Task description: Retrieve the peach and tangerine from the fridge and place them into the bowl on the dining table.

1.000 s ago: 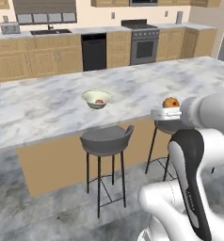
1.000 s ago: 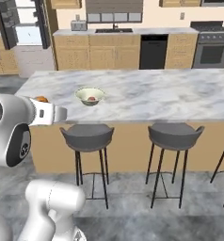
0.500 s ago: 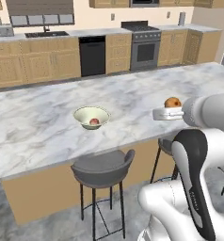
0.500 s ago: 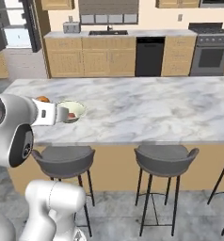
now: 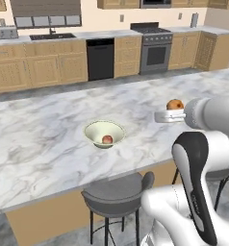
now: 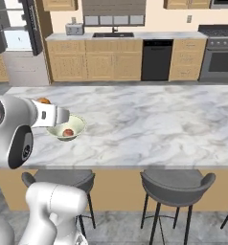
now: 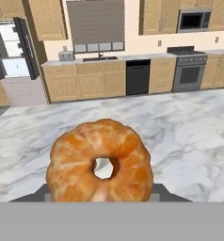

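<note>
Tangerine (image 7: 100, 162): a round, bright orange fruit with a mottled, glossy rind and a pale hollow at its centre, seen close in the hand view. The hand (image 5: 171, 113) is clenched on it and carries it above the surface, so that the fruit's orange top (image 5: 174, 104) shows just over the white wrist housing. Peach (image 5: 107, 139): a small reddish-pink sphere lying inside the bowl (image 5: 93, 130), a shallow, smooth, pale cream vessel with a thin round rim. The bowl stands on the dining table (image 5: 49, 125), whose flat surface is white marble with grey veining over a tan wooden base. In the left base view the hand lies to the right of the bowl, apart from it. Round grey stools (image 6: 176, 183) with thin dark legs stand beside the table. Fridge (image 6: 15, 28): doors open, pale interior, at far left.
</note>
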{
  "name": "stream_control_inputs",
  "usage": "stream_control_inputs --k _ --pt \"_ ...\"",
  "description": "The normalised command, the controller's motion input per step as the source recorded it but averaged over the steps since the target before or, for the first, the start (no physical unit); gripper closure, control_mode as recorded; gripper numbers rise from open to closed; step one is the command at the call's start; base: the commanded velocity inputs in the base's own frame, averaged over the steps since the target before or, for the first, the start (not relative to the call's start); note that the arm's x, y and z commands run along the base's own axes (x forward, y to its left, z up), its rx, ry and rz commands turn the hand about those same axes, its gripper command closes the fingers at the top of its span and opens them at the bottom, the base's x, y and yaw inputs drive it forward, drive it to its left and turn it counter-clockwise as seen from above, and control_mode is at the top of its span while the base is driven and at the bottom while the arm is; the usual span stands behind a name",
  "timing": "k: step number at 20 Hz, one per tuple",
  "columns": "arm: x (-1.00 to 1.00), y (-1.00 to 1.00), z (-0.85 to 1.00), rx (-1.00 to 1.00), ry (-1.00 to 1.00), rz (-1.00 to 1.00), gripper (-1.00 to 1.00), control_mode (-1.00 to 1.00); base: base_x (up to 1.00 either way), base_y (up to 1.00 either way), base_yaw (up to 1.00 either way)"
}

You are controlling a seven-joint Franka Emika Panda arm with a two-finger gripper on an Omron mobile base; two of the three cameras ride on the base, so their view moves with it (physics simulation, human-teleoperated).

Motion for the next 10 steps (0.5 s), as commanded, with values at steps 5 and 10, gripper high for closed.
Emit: stream_control_inputs --k 5,10 --pt "0.00 0.00 0.00 0.00 0.00 0.00 1.00 1.00 0.21 0.00 0.08" --pt "0.04 0.00 0.00 0.00 0.00 0.02 1.00 -1.00 0.17 0.00 0.07"
